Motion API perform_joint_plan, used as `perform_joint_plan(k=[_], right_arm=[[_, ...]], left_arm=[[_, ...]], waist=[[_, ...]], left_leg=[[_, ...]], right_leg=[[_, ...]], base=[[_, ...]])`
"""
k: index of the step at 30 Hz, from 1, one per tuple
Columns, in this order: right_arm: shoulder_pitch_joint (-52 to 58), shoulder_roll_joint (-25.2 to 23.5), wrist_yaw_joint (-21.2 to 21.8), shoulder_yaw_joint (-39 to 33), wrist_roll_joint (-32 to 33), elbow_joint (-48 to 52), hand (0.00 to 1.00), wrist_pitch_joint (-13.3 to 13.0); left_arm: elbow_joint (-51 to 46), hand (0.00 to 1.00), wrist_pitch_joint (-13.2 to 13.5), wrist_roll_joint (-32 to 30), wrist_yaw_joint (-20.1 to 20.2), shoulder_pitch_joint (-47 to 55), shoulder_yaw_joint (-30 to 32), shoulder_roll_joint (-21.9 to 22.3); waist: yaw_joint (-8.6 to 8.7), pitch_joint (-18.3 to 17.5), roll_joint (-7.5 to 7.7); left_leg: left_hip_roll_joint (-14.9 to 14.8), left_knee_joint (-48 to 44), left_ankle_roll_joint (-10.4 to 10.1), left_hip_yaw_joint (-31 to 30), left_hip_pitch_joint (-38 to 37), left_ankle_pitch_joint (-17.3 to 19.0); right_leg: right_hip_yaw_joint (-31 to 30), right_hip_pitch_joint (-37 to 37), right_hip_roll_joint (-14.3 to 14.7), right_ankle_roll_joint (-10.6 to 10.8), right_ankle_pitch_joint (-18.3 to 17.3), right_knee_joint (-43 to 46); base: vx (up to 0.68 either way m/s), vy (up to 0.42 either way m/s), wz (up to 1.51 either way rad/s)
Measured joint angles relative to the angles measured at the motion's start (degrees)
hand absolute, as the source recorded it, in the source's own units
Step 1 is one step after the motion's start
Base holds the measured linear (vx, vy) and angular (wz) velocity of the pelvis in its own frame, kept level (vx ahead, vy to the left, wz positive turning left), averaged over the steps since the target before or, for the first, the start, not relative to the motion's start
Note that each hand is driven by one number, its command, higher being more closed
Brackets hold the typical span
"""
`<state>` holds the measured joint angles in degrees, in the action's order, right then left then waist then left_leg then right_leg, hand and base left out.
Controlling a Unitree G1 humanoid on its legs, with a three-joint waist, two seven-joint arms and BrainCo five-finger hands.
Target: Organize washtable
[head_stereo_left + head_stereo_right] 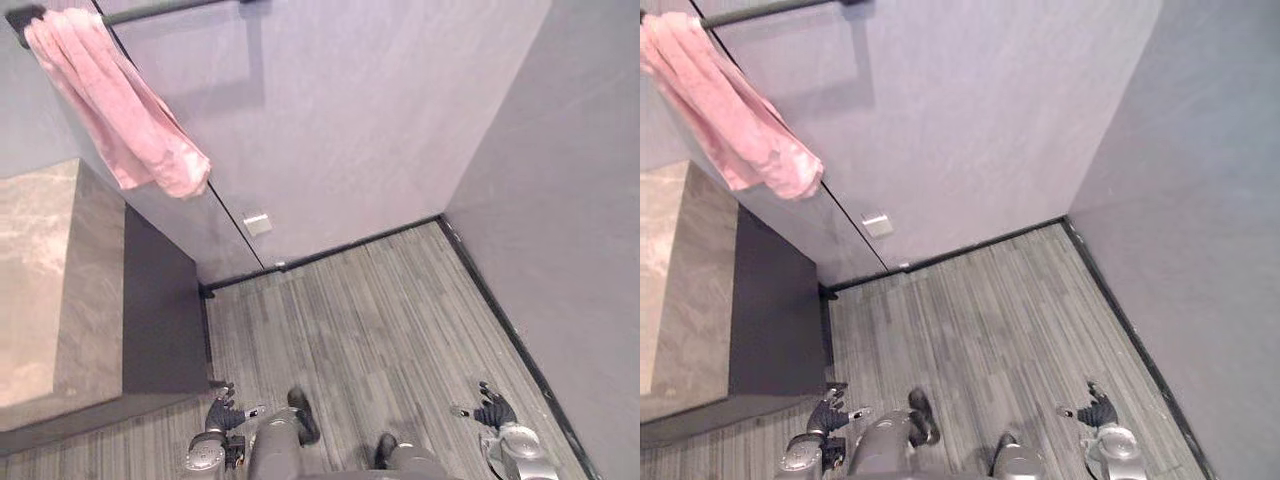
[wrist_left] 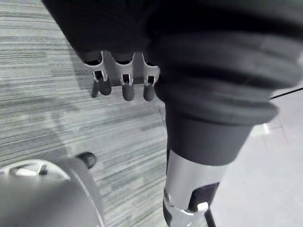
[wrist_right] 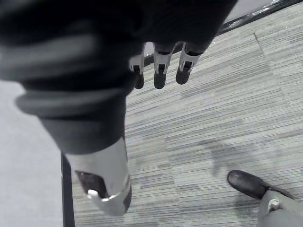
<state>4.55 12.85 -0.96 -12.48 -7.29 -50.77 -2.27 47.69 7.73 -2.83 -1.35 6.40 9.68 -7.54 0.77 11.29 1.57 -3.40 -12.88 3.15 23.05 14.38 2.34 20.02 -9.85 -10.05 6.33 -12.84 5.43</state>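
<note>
Grey striped floor [image 1: 380, 310] fills the corner; the marble desk [image 1: 40, 280] sits at left, below a hanging pink towel [image 1: 120, 110]. Left hand [image 1: 225, 412] and right hand [image 1: 493, 410] hang low, relaxed and empty. Best to face the desk squarely before reaching.

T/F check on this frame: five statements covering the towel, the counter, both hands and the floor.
1. The pink towel hangs over the dark rail on the wall. True.
2. The left hand is gripping the towel. False: it hangs low over the floor, far from the towel, with its fingers relaxed and nothing in them.
3. The right hand holds nothing. True.
4. The marble countertop is on the robot's right. False: it is on its left, below the towel.
5. The floor is white tile. False: it is grey with fine stripes.
</note>
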Motion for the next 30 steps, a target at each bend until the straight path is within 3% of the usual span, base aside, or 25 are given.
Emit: perform_joint_plan(k=[2,4,6,7,9,11,12,13,14,15,17,19,21,23,26,28,30], right_arm=[[-0.34,-0.19,-0.01,0.04,-0.02,-0.23,0.00,0.03],[-0.32,-1.41,0.06,0.94,-0.04,-0.21,0.00,-0.06],[-0.09,-1.92,0.16,2.06,-0.04,-0.16,0.00,-0.05],[-0.32,-1.92,0.15,2.66,-0.01,-0.03,0.00,-0.16],[-0.90,-1.97,0.21,3.74,0.00,0.14,0.00,-0.81],[-0.65,-1.91,0.19,3.86,0.03,0.27,0.00,-1.24],[-0.15,-1.96,0.18,3.88,0.05,0.27,0.00,-1.20],[1.02,-2.01,0.09,3.81,0.09,0.22,0.00,-1.19],[1.30,-1.53,0.04,3.66,0.13,-0.19,0.00,-1.17],[1.13,-1.40,0.00,2.91,0.37,-0.83,0.00,-1.07],[1.06,-1.74,0.00,1.59,0.93,-0.82,0.00,-1.10],[2.40,-2.44,-0.07,0.88,1.20,-0.65,0.00,-0.99],[3.69,-2.79,-0.16,0.96,1.27,0.62,0.00,-0.98],[3.77,-2.82,-0.31,0.96,2.11,2.05,0.00,-1.00],[3.15,-3.34,-0.30,0.20,2.68,3.77,0.00,-1.30],[3.36,-3.62,-0.36,-0.81,2.68,3.34,0.00,-1.25],[4.15,-4.29,-0.34,-0.60,2.67,2.52,0.00,-1.01]], left_arm=[[0.36,0.00,-0.41,0.00,0.04,0.14,-0.10,0.54],[0.23,0.00,-0.61,0.00,-0.05,1.32,-0.25,-0.31],[0.14,0.00,-0.76,0.04,-0.14,1.30,-0.89,-1.37],[0.11,0.00,-0.78,0.20,-0.26,1.33,-0.92,-1.58],[0.00,0.00,-0.76,0.98,-0.34,1.18,-0.92,-1.69],[0.00,0.00,-0.72,1.12,-0.53,0.83,-0.92,-1.59],[-0.01,0.00,-0.65,1.12,-0.56,0.78,-1.14,-1.69],[0.05,0.00,-0.58,1.10,-0.52,0.88,-1.26,-1.78],[0.71,0.00,-0.69,1.09,-0.52,0.58,-1.25,-1.08],[0.85,0.00,-0.62,1.06,-0.24,0.97,-1.25,-0.26],[0.88,0.00,-0.60,1.06,-0.18,0.82,-1.22,0.47],[0.76,0.00,-0.59,1.08,-0.07,0.18,-1.23,0.88],[-0.41,0.00,-0.62,1.08,-0.09,0.49,-1.14,1.95],[-0.51,0.00,-0.64,1.09,-0.08,1.10,-1.17,3.12],[-0.42,0.00,-0.70,1.11,-0.10,1.28,-1.18,4.12],[0.01,0.00,-0.71,1.10,-0.09,1.44,-1.20,4.12],[0.35,0.00,-0.84,1.13,-0.19,1.68,-1.19,3.40]], waist=[[-0.17,-0.07,-0.21],[0.11,-0.01,-0.36],[0.24,0.05,-0.45],[0.53,0.20,-0.92],[1.31,0.47,-1.73],[1.94,0.74,-2.17],[2.09,0.62,-1.76],[2.52,0.25,-0.46],[2.85,0.27,-1.04],[1.74,-0.41,-2.20],[1.98,-0.30,-3.22],[1.92,-0.04,-2.78],[0.95,0.21,-2.34],[0.36,0.25,-2.19],[-0.18,0.12,-2.35],[-0.08,-0.50,-3.55],[-0.27,-1.71,-1.87]], left_leg=[[0.93,-2.00,0.16,-1.24,-0.94,3.38],[2.10,-1.07,0.11,-3.42,-6.46,5.99],[2.71,0.61,0.27,-5.06,-11.09,6.84],[2.57,2.07,0.24,-6.04,-13.88,6.84],[1.67,3.46,0.18,-7.65,-16.58,6.80],[0.58,3.96,-0.24,-9.20,-17.98,6.81],[0.40,4.45,-1.78,-10.14,-18.94,6.99],[1.03,4.76,-4.44,-11.21,-19.70,8.23],[0.67,5.16,-5.60,-12.16,-20.45,9.02],[-1.32,6.02,-6.24,-12.04,-21.12,8.78],[-2.87,5.75,-7.05,-12.55,-21.21,8.93],[-4.36,0.44,-8.83,-12.83,-20.42,8.83],[-7.00,-14.35,-10.35,-12.18,-15.21,9.81],[-8.52,-19.22,-10.20,-10.09,-13.04,10.25],[-8.10,-10.41,-8.81,-8.97,-10.68,10.37],[-7.28,-1.80,-8.45,-10.49,-11.09,5.12],[-4.87,1.59,-7.68,-10.05,-12.94,3.95]], right_leg=[[-0.09,1.56,-2.00,0.36,0.14,8.18],[-5.10,9.02,-5.28,4.93,1.60,32.13],[-7.81,13.67,-4.80,3.90,-1.96,42.59],[-7.62,16.20,-3.69,1.50,-3.42,43.21],[-7.52,20.17,-0.53,-1.29,-4.84,37.84],[-8.40,23.09,2.65,-2.08,-4.27,26.97],[-10.35,23.54,4.18,-2.71,-0.22,16.45],[-12.35,23.01,4.63,-3.79,12.25,9.57],[-11.96,22.77,5.00,-5.53,12.02,10.63],[-12.11,22.57,6.54,-6.00,11.23,10.85],[-9.94,20.89,7.78,-6.93,9.52,9.79],[-7.44,17.82,7.89,-7.63,7.39,9.36],[-6.10,13.24,7.88,-8.34,6.55,7.24],[-5.91,10.82,7.93,-8.53,6.38,6.02],[-6.66,9.36,7.11,-7.72,6.03,5.36],[-7.43,9.09,7.13,-6.04,5.31,5.76],[-8.36,8.91,5.90,-4.69,5.91,4.23]], base=[[0.41,0.191,0.36],[0.41,0.188,0.39],[0.46,0.075,0.63],[0.41,0.026,0.56],[0.42,-0.065,0.55],[0.36,-0.132,0.63],[0.35,-0.177,0.79],[0.42,-0.231,0.81],[0.36,-0.187,0.45],[0.28,-0.172,0.10],[0.31,-0.208,0.29],[0.31,-0.215,0.68],[0.23,-0.122,0.37],[0.14,0.000,0.01],[0.12,0.082,-0.09],[0.10,0.149,-0.11],[0.13,0.156,-0.07]])
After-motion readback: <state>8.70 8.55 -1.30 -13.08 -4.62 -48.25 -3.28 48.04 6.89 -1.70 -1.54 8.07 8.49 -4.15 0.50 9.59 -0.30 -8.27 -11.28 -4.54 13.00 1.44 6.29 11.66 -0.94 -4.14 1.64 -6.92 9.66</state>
